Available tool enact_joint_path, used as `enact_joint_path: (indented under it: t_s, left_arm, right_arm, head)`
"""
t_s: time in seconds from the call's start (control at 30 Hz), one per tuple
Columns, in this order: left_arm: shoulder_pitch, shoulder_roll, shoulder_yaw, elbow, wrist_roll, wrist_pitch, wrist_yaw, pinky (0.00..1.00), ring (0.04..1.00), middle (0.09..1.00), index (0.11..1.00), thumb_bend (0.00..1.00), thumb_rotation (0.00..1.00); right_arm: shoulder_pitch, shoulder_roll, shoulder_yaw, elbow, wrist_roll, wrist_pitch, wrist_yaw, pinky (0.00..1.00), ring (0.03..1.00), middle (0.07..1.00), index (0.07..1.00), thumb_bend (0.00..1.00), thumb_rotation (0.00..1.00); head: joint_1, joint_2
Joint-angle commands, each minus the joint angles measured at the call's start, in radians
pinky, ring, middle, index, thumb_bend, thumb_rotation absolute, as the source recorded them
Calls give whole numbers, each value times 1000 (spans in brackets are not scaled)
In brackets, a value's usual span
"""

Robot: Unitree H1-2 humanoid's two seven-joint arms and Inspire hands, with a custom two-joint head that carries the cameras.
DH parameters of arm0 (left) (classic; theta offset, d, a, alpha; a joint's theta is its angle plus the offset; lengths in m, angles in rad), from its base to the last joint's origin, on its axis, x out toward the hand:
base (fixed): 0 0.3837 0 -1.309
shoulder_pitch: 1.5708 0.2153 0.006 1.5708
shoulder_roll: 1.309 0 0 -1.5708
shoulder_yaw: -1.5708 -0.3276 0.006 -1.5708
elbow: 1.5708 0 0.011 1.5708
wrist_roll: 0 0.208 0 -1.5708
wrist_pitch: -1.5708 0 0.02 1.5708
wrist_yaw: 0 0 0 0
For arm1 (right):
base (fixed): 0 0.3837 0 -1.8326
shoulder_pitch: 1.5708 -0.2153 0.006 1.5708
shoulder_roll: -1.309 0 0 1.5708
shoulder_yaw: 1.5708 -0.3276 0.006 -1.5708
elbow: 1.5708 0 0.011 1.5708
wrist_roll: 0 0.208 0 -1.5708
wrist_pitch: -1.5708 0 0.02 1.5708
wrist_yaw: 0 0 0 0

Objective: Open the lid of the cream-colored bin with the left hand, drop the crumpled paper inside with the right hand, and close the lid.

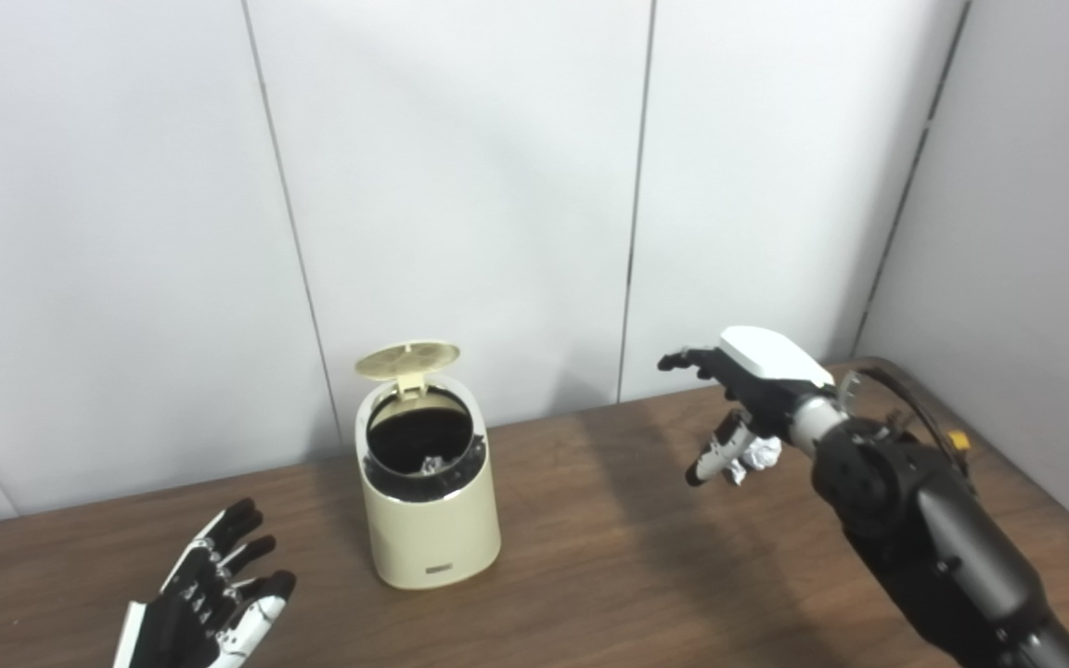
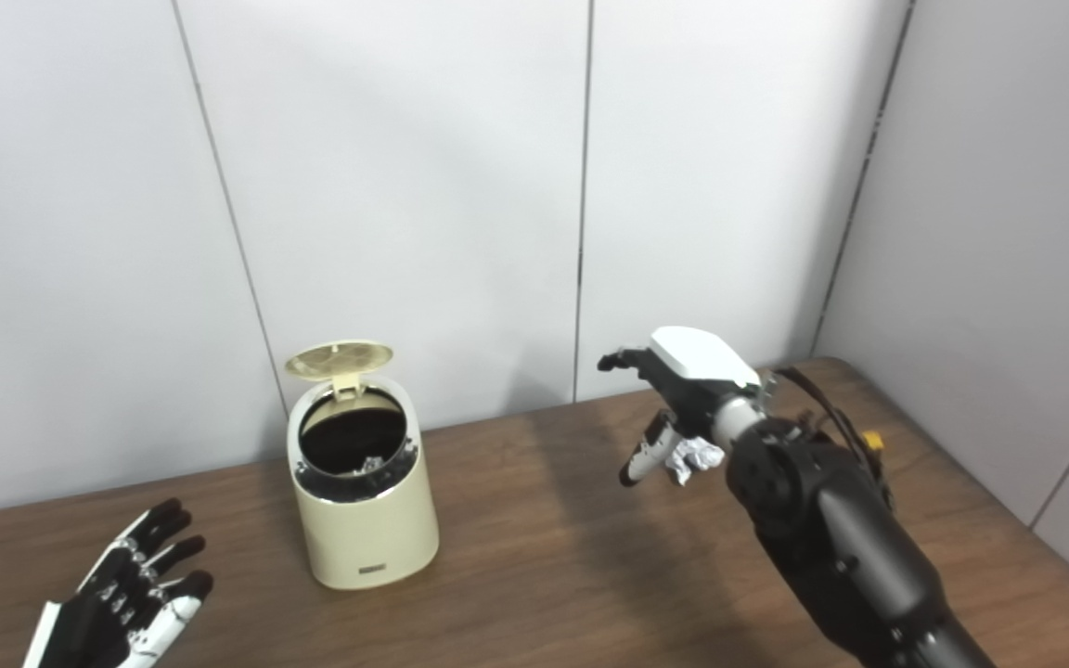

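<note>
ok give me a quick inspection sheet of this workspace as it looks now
surface: brown wooden table, bare around the bin
job's things: cream-colored cylindrical bin upright, round lid open, paper scraps inside; crumpled white paper by the right robot hand's fingers
clutter: nothing seen
robot hands: left robot hand open, low left of the bin; right robot hand raised right of the bin
cables: black cable at the right wrist
surroundings: white panel wall
</note>
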Motion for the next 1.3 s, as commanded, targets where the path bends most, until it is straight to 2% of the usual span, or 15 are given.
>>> enact_joint_path:
  t_s: [0.0,0.23,0.4,0.57,0.67,0.8,1.03,1.17,1.27]
  left_arm:
    - [-34,14,5,-20,8,-40,2,652,818,885,910,551,242]
    - [-34,13,7,-29,23,-29,14,644,807,880,904,510,187]
    - [-33,12,9,-37,8,-22,10,656,813,880,909,516,188]
    - [-30,14,10,-48,10,-18,10,648,815,879,914,510,177]
    - [-29,18,10,-51,15,-20,10,645,812,878,912,499,164]
    - [-30,18,10,-47,10,-24,7,647,811,877,914,496,155]
    - [-30,16,8,-56,15,-16,9,632,802,873,908,496,144]
    - [-28,14,11,-66,29,-11,21,622,800,870,912,494,140]
    - [-25,11,13,-78,30,1,24,623,798,868,910,494,133]
  right_arm:
    - [-64,-54,-4,13,-35,1,12,592,776,843,798,854,51]
    - [-116,-105,38,119,-63,-4,64,613,810,874,794,844,88]
    - [-133,-119,36,180,-27,-24,60,612,842,905,793,900,137]
    - [-141,-121,43,247,-1,-43,53,626,852,911,814,908,167]
    - [-140,-113,42,270,5,-57,25,640,839,903,811,901,154]
    - [-136,-96,45,303,-3,-80,-58,637,814,865,794,879,138]
    - [-147,-77,71,374,-1,-86,-112,677,836,872,794,856,112]
    - [-147,-61,69,420,21,-109,-154,643,805,867,796,854,75]
    - [-148,-54,77,436,22,-102,-161,646,815,879,801,849,77]
  head:
    - [-1,0]
    - [0,2]
    - [1,2]
    - [-1,5]
    - [-3,6]
    - [-4,7]
    - [-2,9]
    - [-3,10]
    - [0,12]
